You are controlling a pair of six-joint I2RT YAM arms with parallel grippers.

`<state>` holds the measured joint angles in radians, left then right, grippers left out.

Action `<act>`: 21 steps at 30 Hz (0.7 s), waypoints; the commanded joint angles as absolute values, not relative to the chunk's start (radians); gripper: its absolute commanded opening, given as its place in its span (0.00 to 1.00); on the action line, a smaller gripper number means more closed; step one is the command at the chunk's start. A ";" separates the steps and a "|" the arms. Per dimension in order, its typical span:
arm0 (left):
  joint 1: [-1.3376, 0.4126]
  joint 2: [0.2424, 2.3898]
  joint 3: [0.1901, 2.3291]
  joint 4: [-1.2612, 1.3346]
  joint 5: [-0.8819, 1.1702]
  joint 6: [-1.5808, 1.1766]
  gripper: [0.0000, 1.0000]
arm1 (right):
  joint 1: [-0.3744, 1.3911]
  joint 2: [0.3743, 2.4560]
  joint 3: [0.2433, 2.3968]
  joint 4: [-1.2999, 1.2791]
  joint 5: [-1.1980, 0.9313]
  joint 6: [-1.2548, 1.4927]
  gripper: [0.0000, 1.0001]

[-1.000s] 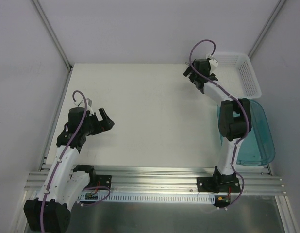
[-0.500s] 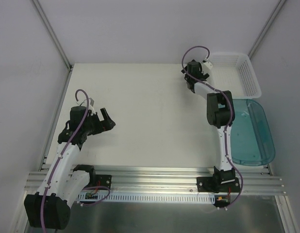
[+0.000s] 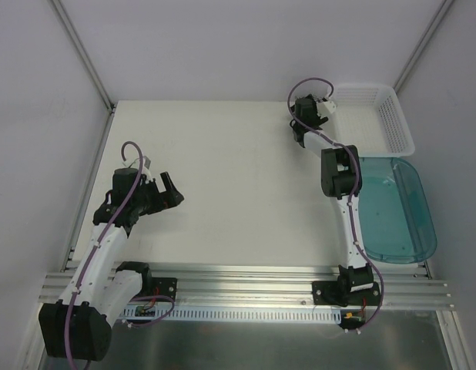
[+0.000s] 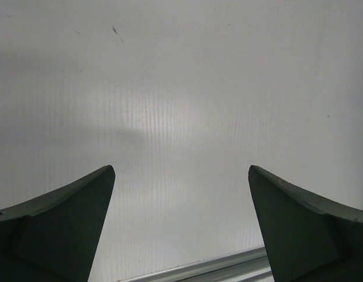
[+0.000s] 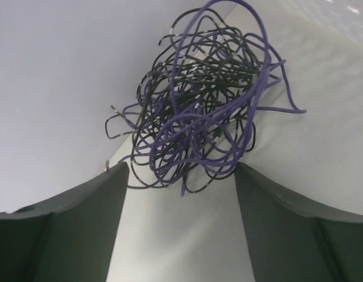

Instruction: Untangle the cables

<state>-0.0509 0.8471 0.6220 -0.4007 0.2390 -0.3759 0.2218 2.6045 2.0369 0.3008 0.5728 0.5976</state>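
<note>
Top view: right arm stretched to the table's (image 3: 238, 154) far side by the white basket (image 3: 392, 116), right gripper (image 3: 300, 116) tilted nearly sideways. Left arm is bent, left gripper (image 3: 170, 193) held above the table.

Left wrist: jaws wide, nothing in them.

Right wrist: the cables (image 5: 199, 111) are one wad at the parted fingertips, not clamped yet I think. Grab step. Next, pinch an outer loop.

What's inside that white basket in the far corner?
From above, the white basket shows only its own bare mesh floor. The right arm covers its near left corner, so anything lying there is hidden.
</note>
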 commanded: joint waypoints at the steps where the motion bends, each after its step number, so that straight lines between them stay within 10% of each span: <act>1: -0.046 0.853 0.630 -0.377 0.267 -0.357 0.99 | 0.204 2.638 2.109 0.342 0.609 0.658 0.74; 9: -0.046 0.854 0.630 -0.377 0.262 -0.357 0.99 | 0.192 2.643 2.115 0.325 0.607 0.690 0.03; 21: -0.046 0.815 0.626 -0.376 0.261 -0.357 0.99 | 0.261 2.376 1.722 0.374 0.471 0.709 0.01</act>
